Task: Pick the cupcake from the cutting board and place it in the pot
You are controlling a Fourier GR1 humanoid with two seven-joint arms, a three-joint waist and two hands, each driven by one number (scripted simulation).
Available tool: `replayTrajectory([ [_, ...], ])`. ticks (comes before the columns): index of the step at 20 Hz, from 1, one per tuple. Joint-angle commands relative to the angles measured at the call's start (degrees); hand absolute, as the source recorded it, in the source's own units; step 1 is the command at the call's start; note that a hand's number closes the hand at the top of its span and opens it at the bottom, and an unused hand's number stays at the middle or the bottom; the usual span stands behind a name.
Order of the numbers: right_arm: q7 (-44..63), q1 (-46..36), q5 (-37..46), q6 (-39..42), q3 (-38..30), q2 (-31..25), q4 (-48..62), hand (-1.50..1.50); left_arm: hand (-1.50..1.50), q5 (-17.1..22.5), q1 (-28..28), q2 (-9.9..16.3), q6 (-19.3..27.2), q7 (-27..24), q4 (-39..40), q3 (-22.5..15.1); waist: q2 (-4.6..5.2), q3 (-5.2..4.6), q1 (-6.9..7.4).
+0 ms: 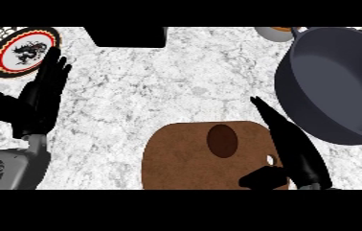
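Note:
The brown cutting board (184,163) lies at the lower middle, with a dark brown oval (221,140) near its far end. My right hand (293,151) lies over the board's right edge, open. Its fingers (272,117) stretch straight toward the upper left and its thumb (260,178) sticks out over the board. A small pale bit (271,159) shows between thumb and palm; I cannot tell whether it is the cupcake. The dark grey pot (329,81) stands at the right, just beyond the hand. My left hand (37,103) rests open at the left edge, fingers up.
A round plate (25,50) with a red rim and a black figure sits at the top left, beside my left hand's fingertips. A black block (127,36) is at the top edge. A small grey dish (274,32) peeks in left of the pot.

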Motion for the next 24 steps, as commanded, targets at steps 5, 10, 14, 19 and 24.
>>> replayTrajectory([
  [5, 9.9, -7.1, 3.5, 4.7, 3.3, 10.4, 6.1, -1.5, 0.0, -0.4, 4.0, -1.2, -2.4, 0.8, -3.5, 3.3, -0.1, 0.13, -0.6],
  [10, 7.2, -6.8, 9.3, 0.9, 6.3, 15.6, 13.2, -1.5, 0.0, -4.3, 2.4, -4.1, -2.0, 0.6, -1.5, 2.1, -0.08, 0.14, -0.68],
  [14, 10.6, -4.7, 11.9, 2.4, 6.6, 15.3, 13.7, -1.5, 0.0, -4.4, 1.3, -3.3, -1.8, 4.1, -3.9, 3.7, -0.1, 0.14, -0.75],
  [19, 6.6, -3.8, 12.3, 4.4, 3.1, 14.8, 13.9, -1.5, 0.0, -5.6, -1.2, -6.1, -4.4, 1.9, 1.0, 5.4, -0.06, 0.13, -1.0],
  [24, 4.9, -5.6, 14.6, 3.3, 2.3, 18.4, 18.4, -1.5, 0.0, -7.3, 2.3, -5.8, -5.8, 5.2, -5.4, 6.3, -0.09, 0.14, -0.81],
])
